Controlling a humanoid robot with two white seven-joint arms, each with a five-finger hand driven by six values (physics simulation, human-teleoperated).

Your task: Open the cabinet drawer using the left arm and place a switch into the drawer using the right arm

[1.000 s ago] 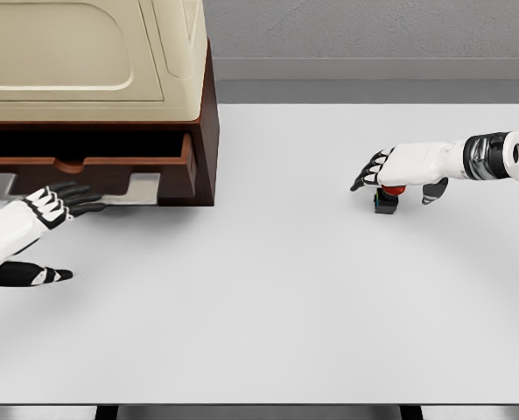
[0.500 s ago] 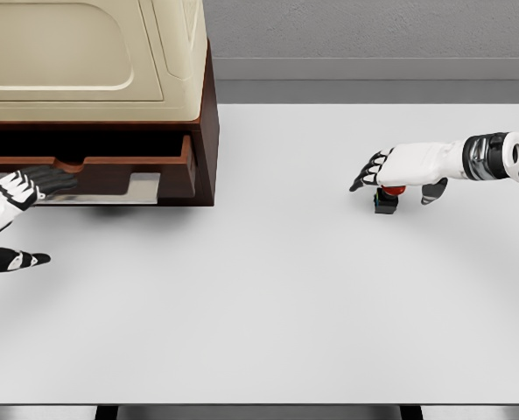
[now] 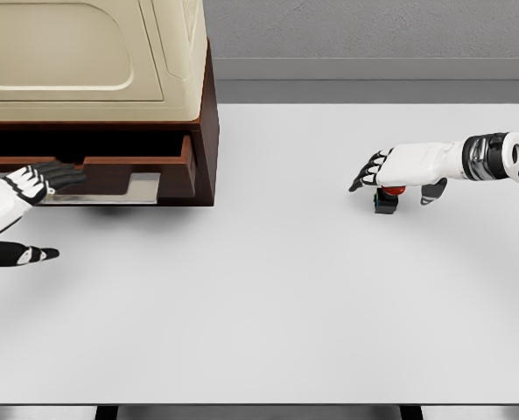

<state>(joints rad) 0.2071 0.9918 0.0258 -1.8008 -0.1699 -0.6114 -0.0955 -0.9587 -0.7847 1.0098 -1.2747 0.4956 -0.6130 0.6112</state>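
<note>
From the head camera, a white table (image 3: 268, 306) fills most of the picture, with a grey wall and floor strip behind it. At the far left corner stands a dark brown cabinet (image 3: 202, 149) with a cream-coloured, rounded top part (image 3: 84, 57) resting on it. Its drawer (image 3: 110, 171) is pulled a short way out of the cabinet front, so the wooden lip with a notch in the middle and a pale grey patch on the drawer's front show below the dark opening.

The left hand (image 3: 27, 188) comes in from the left edge and lies against the front of the drawer, its dark fingers (image 3: 62, 173) stretched out flat along the wooden lip rather than curled round anything (they look relaxed and hold nothing). Its thumb (image 3: 23, 255) points to the right lower down, above the table and apart from the drawer.

The right arm reaches in from the right edge, well away from the cabinet. The right hand (image 3: 408, 171) hovers palm down directly over the switch (image 3: 386, 198), a small dark block with a red button on top, which stands on the table at the right side. The fingers are spread and slightly drooped, the thumb hanging down just beside the switch; the palm seems to touch the red button, but the hand does not close round it.
</note>
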